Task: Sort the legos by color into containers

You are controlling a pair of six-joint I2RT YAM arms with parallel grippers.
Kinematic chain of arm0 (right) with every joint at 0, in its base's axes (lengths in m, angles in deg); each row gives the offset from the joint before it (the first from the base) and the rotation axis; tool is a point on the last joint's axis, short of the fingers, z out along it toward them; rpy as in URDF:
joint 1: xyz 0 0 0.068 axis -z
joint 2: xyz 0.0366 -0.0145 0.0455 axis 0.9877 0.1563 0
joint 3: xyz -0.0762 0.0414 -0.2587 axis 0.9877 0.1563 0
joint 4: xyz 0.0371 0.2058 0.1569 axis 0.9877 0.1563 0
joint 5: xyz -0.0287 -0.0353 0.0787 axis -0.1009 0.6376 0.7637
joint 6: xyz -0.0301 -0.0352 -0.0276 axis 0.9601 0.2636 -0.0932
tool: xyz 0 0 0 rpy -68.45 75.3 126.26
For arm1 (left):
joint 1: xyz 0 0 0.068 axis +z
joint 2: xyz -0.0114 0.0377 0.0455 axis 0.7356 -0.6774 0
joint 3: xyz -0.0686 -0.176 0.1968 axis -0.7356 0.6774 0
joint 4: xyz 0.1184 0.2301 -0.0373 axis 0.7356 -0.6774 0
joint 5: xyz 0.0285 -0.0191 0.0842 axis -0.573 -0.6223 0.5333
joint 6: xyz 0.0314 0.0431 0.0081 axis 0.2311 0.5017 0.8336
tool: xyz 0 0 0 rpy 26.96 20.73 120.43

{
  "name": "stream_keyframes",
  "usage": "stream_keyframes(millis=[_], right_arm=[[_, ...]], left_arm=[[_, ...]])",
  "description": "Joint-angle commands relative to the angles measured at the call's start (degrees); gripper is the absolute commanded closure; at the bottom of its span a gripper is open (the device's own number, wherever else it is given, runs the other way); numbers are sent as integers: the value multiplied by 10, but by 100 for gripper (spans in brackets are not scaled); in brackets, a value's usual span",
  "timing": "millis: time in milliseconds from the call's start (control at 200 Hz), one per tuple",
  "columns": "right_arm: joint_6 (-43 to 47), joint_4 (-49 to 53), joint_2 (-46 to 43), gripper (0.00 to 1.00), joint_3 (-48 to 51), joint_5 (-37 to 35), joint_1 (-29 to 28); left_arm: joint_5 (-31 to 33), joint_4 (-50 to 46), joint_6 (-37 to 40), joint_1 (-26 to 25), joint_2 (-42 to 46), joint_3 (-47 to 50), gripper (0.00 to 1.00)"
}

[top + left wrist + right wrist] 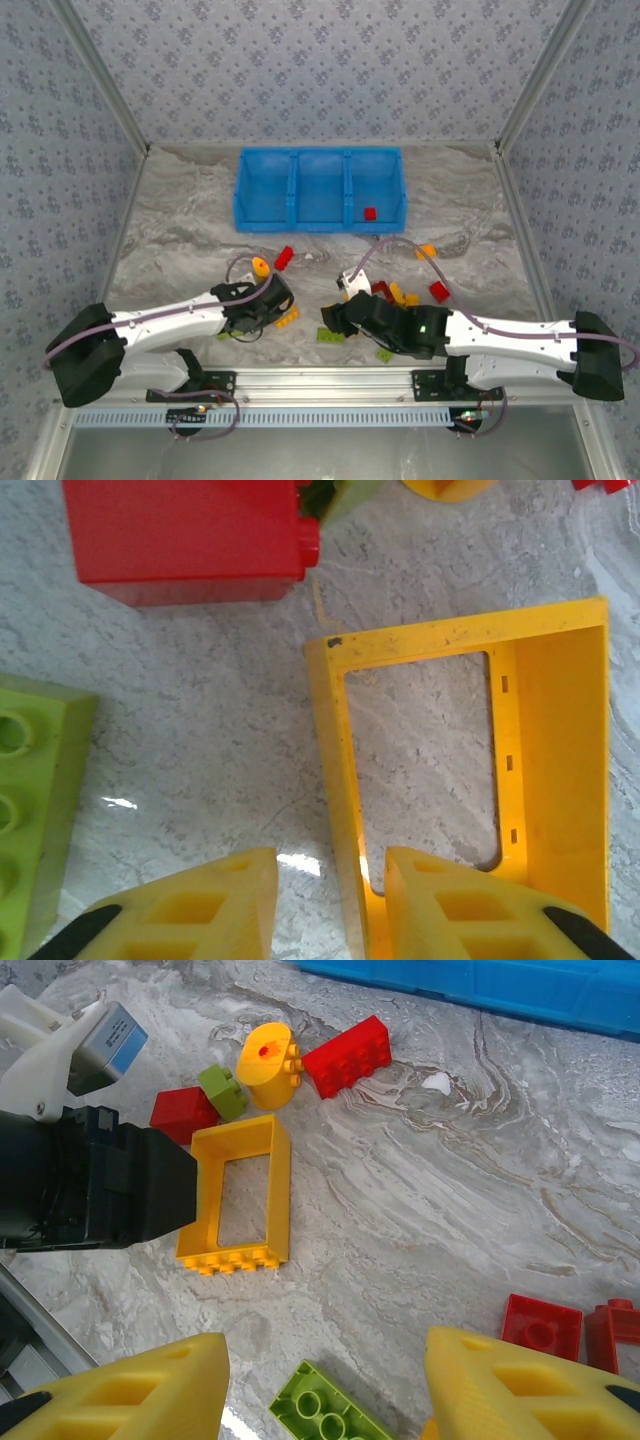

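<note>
Jaws of the left claw [330, 872] stand apart astride 1 side of the yellow frame [555, 740]; the right claw [325, 1355] hangs wide apart near the table's [450, 1210] front edge.

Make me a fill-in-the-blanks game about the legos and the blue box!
The blue bin has ___ compartments.
The single brick inside it is ___.
The left end effector straddles one side of an open frame colored ___.
Missing words: three, red, yellow.
</note>
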Motion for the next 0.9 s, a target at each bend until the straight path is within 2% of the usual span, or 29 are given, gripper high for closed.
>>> stream_keyframes(millis=[0, 240, 360, 520, 600, 700, 790, 894], right_arm=[[-5, -7, 7, 43, -14, -2, -4], [-3, -13, 18, 44, -21, 7, -3], [-3, -11, 19, 44, -31, 6, -4], [33, 8, 19, 43, -69, -2, -2], [55, 10, 20, 43, -97, -4, 5], [82, 15, 38, 42, -143, -33, 16], [120, 10, 77, 41, -192, -75, 24], [169, -10, 141, 40, -255, -118, 36]], left_arm=[[-1, 11, 7, 4, -16, -4, 69], [7, -8, 7, 4, -30, -20, 86], [19, -47, 4, 4, -14, -34, 100], [62, -162, 29, 1, 31, -102, 100], [80, -212, 101, 23, 46, -166, 100], [61, -252, 241, 110, 22, -264, 100], [24, -237, 380, 191, -27, -346, 100], [-34, -202, 495, 275, -111, -440, 100]])
